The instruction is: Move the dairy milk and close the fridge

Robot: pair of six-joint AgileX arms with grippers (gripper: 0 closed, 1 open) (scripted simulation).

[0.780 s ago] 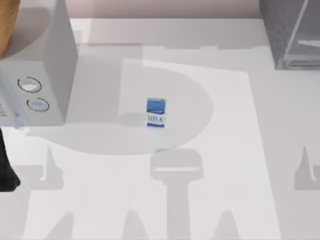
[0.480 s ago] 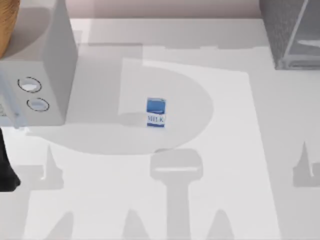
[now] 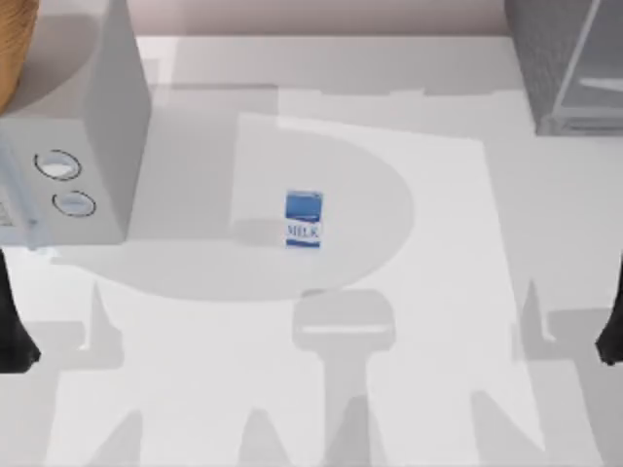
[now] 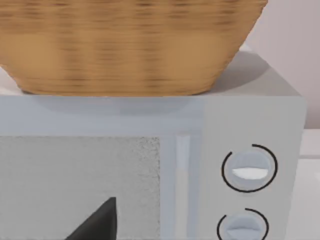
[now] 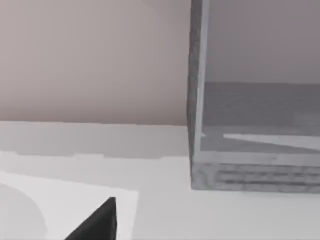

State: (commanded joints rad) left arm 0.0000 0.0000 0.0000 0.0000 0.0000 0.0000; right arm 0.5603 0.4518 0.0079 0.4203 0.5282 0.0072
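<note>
The dairy milk [image 3: 304, 219], a small carton with a blue top and a white "MILK" face, stands upright near the middle of the table. The fridge [image 3: 560, 63], dark grey and speckled, sits at the back right corner. In the right wrist view the fridge [image 5: 250, 172] shows its grey inside behind a pale door edge. My left arm [image 3: 14, 336] is a dark shape at the table's left edge, far from the carton. My right arm [image 3: 613, 336] is at the right edge, in front of the fridge and well to the carton's right.
A smooth light-grey box with two round dials [image 3: 73, 146] stands at the back left. In the left wrist view a woven basket [image 4: 130, 45] rests on top of this box [image 4: 250, 125]. Arm shadows lie across the table's front.
My right arm has come into the top view at the right edge, and its shadow has slid left. The milk carton and the left arm have not moved.
</note>
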